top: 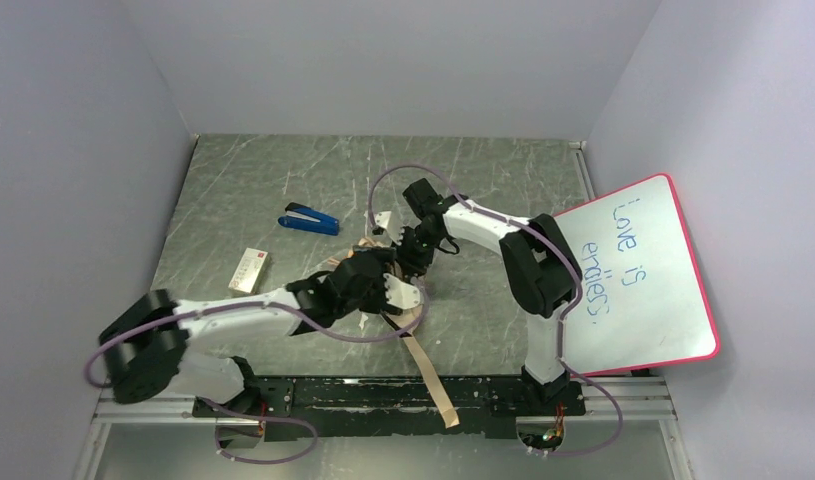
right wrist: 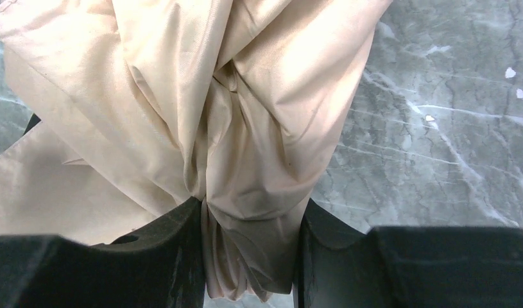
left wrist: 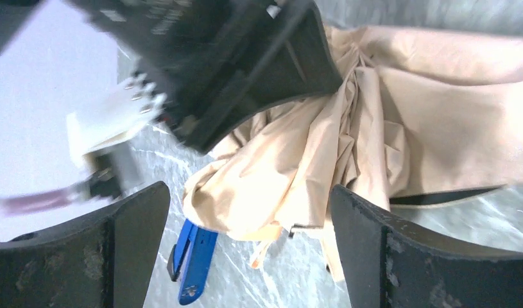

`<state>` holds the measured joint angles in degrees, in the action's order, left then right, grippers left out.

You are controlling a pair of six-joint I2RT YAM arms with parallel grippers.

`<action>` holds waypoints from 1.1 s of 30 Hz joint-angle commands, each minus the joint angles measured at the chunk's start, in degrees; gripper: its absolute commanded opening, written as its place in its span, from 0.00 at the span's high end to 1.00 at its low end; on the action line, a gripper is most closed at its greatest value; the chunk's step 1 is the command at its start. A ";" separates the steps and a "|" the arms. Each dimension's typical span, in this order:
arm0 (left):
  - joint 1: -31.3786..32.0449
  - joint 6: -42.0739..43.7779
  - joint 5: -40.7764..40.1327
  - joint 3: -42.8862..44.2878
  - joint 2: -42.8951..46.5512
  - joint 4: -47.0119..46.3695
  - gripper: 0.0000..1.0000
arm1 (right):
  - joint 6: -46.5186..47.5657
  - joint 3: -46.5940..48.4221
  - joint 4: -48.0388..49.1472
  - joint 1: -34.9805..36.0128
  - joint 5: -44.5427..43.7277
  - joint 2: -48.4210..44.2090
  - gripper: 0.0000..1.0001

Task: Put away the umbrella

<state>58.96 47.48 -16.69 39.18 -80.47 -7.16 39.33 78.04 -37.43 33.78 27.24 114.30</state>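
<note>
1. In the right wrist view, the right gripper is clamped on a gathered fold of the umbrella. The cream fabric is pinched between its two dark fingers at the bottom centre of the frame and fans out towards the top.
2. In the left wrist view, the left gripper stands wide open with nothing in its grasp. Its fingers frame the lower corners, and the crumpled canopy lies beyond them in the middle and right of the frame.
3. From above, both arms meet over the umbrella at the centre of the grey marbled table. The arms hide most of the canopy.
4. A beige strap trails from the bundle towards the bottom of the overhead frame and crosses the black rail at the table's near edge.
5. A blue stapler lies up and to the left of the bundle, and a small white-and-red box lies further left.
6. A pink-framed whiteboard with blue handwriting leans at the right of the frame.
</note>
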 commanded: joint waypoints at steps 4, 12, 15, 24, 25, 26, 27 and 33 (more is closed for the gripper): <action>0.20 -19.65 7.64 -1.70 22.29 8.65 0.03 | 2.53 -7.00 14.93 -0.29 -19.08 3.38 0.73; -7.47 -37.16 -3.43 -0.60 29.97 10.29 0.03 | 3.81 -13.73 24.50 -0.11 -21.89 0.21 0.72; -17.01 -42.88 0.41 2.56 28.49 12.14 0.03 | 4.29 -16.52 27.98 0.97 -22.63 -1.12 0.73; -32.62 -43.30 11.17 9.83 17.58 10.92 0.03 | 11.26 -26.50 40.47 4.80 -32.44 -4.75 0.74; -32.82 -42.09 12.19 12.24 14.54 12.20 0.03 | 11.94 -27.70 41.72 5.08 -33.07 -5.27 0.74; -32.99 -40.68 13.60 14.01 11.83 13.36 0.03 | 12.73 -28.86 42.87 5.33 -33.33 -5.80 0.74; -33.14 -39.21 15.54 15.33 9.53 13.96 0.03 | 13.50 -30.24 44.37 5.62 -33.72 -6.43 0.74; -33.37 -32.45 23.59 19.85 0.36 13.94 0.03 | 19.94 -39.41 56.41 8.57 -36.05 -8.91 0.76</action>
<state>26.17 9.74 -1.80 55.75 -76.71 5.17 53.71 46.02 20.56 41.50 -1.69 102.91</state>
